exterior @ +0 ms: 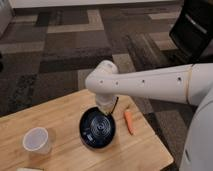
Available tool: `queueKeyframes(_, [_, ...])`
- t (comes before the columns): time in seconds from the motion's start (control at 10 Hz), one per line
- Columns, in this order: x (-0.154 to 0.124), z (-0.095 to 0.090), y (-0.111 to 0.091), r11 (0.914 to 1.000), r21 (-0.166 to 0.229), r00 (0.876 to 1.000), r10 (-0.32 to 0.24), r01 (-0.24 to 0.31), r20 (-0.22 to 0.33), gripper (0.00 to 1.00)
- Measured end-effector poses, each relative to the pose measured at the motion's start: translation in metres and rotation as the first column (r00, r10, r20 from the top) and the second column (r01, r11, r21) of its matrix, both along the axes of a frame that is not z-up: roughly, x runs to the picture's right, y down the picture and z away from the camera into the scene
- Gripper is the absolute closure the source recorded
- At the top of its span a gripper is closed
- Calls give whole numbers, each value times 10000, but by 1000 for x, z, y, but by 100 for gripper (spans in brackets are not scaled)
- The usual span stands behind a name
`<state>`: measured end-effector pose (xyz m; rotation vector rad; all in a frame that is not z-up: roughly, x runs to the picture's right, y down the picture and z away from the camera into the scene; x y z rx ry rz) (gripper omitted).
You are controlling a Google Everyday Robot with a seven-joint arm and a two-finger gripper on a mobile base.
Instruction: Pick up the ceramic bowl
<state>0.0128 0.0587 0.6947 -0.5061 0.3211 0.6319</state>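
The ceramic bowl [98,129] is dark navy and glossy, with rings showing inside. It hangs a little above the wooden table [55,112], tilted so its inside faces the camera. My gripper [105,110] points down from the white arm and is shut on the bowl's far rim. The fingertips are partly hidden by the wrist and the rim.
A white cup [36,141] stands on the table left of the bowl. An orange carrot [129,121] lies just right of the bowl. A black office chair [194,27] stands at the top right on the patterned carpet. The table's right edge is close to the carrot.
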Motion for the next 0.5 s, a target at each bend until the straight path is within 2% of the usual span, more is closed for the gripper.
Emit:
queueKeyframes(0.2, [-5, -12, -26, 9992, 16, 9992, -394, 394, -31, 100])
queueKeyframes(0.3, [-8, -21, -47, 9971, 53, 9971, -761, 762, -94, 100])
queueKeyframes(0.5, [-12, -29, -67, 9939, 89, 9939, -1097, 1098, -137, 100])
